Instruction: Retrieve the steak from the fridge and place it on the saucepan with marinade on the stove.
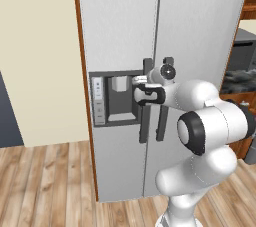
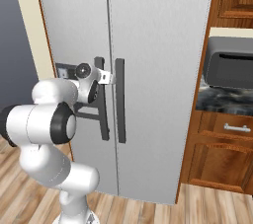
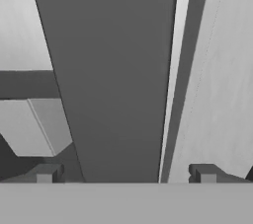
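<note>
hand view: left door handle (image 3: pixel 113 80) runs as a broad dark bar up the middle, with one finger tip (image 3: pixel 45 173) to its left and the other to its right. jaws spread wide, bar between them, nothing clamped yet. a thin bright strip of the left door, then the dark door seam, separate the bar from the pale right door face.

left base view: gripper (image 1: pixel 145 87) sits at the left door handle (image 1: pixel 146 102) of the fridge (image 1: pixel 125 21), about a third of the way down the bar, just right of the dispenser recess (image 1: pixel 116 98). right door handle (image 1: pixel 163 116) stands just beside the left one, across the door seam. both doors closed.

right base view: gripper (image 2: pixel 103 77) meets the upper part of the left door handle (image 2: pixel 102 104); the right door handle (image 2: pixel 120 100) is near it, untouched.

steak, saucepan, marinade, stove: not visible from here; steak presumably behind the closed doors.

judgement, step in hand = grasp the handle, then open the door:
- close only once the bar is fully between the pads, centred.
- keep clear of the right door handle; the spacing looks tight.
- pull along an arc about the hinge at the fridge's left edge, not straight back, or the pads may slide off.
- open wide enough for the arm to reach the shelves.
</note>
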### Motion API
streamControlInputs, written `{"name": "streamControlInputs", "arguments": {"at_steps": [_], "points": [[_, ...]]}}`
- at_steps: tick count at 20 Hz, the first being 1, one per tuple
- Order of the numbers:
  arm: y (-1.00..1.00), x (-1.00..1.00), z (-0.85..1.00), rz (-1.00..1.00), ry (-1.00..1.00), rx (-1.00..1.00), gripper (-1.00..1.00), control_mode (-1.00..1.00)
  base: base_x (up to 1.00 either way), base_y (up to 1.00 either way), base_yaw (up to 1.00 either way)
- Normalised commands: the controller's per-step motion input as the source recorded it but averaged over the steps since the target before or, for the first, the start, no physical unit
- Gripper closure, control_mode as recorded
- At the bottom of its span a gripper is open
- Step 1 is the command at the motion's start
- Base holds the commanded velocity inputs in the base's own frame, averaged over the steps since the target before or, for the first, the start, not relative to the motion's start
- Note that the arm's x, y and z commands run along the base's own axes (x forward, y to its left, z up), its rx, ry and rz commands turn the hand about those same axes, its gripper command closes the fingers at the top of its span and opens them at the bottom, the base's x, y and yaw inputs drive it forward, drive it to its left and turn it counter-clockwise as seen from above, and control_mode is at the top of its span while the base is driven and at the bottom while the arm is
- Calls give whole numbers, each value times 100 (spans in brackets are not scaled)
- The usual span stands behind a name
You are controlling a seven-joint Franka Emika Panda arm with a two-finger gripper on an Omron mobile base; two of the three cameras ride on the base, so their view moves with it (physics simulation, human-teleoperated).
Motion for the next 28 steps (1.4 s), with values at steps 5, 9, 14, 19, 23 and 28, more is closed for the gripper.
{"name": "streamControlInputs", "arguments": {"at_steps": [5,9,14,19,23,28], "points": [[0,37,-14,0,0,0,-100,-100,0,0,0],[0,37,-15,0,0,0,-100,-100,0,0,0],[0,38,-15,0,0,0,100,-100,0,0,0],[0,12,-2,0,0,0,100,-100,0,0,0],[0,0,0,0,0,0,100,-100,0,0,0],[0,-1,0,0,2,0,100,-100,0,0,0]]}}
